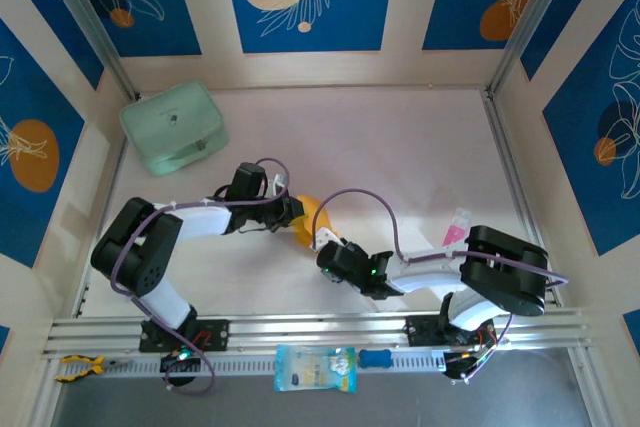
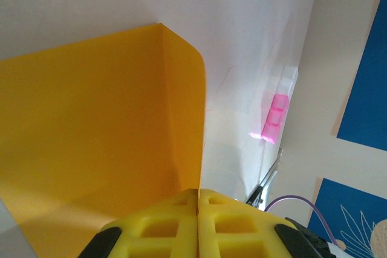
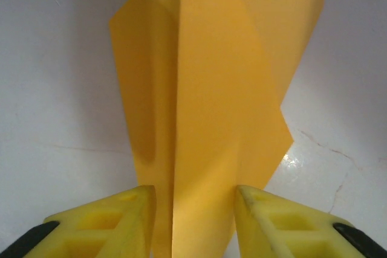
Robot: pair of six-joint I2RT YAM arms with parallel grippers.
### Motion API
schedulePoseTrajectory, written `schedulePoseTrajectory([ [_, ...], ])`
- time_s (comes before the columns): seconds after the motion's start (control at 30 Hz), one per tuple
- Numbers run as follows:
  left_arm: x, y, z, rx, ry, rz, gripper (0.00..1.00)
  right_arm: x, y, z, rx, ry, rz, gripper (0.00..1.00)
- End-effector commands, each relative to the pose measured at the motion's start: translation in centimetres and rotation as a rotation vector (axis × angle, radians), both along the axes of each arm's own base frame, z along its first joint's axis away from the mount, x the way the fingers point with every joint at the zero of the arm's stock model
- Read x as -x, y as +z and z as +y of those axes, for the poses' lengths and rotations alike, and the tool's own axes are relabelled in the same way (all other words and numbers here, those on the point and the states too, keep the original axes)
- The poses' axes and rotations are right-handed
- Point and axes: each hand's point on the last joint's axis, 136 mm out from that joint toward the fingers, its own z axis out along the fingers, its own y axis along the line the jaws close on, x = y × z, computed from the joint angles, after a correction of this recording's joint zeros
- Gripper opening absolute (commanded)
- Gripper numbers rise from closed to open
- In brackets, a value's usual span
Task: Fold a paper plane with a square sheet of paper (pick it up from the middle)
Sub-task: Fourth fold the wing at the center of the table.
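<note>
Left wrist: left gripper point(image 2: 198, 200) clamped on creased paper point(image 2: 91, 137) spreading toward 10 o'clock; right wrist: right gripper point(image 3: 193, 212) jaws apart astride it; folding looks partway, more creases left.

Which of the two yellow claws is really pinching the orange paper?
The left arm's jaws: their yellow pads are pressed together on the orange paper. The right arm's pads stand apart, the paper running between them.

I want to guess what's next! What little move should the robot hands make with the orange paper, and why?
Probably the right hand should close on the paper. The folded sheet stands between its open fingers, while the left hand is pinched shut on another edge, so both would hold it.
</note>
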Motion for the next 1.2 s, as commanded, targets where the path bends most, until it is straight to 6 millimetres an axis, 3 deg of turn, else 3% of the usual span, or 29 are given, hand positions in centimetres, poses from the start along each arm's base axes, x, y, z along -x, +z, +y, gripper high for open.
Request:
schedulePoseTrajectory([
  [0.0, 0.11, 0.5, -0.39, -0.003, -0.038, -0.015, 0.07, -0.57, 1.13, 1.0, -0.05, -0.015, -0.038, 0.35],
  [0.4, 0.15, 0.42, -0.27, -0.017, -0.038, -0.011, 0.06, -0.24, 0.91, 0.45, -0.078, -0.048, -0.016, 0.25],
  [0.97, 0.17, 0.54, -0.33, -0.019, -0.044, -0.008, 0.0, -0.76, 0.66, 0.02, -0.072, -0.079, -0.019, 0.26],
  [1.17, 0.1, 0.56, -0.33, -0.021, -0.044, -0.009, 0.0, -0.84, 0.85, 0.12, -0.086, -0.072, -0.014, 0.21],
])
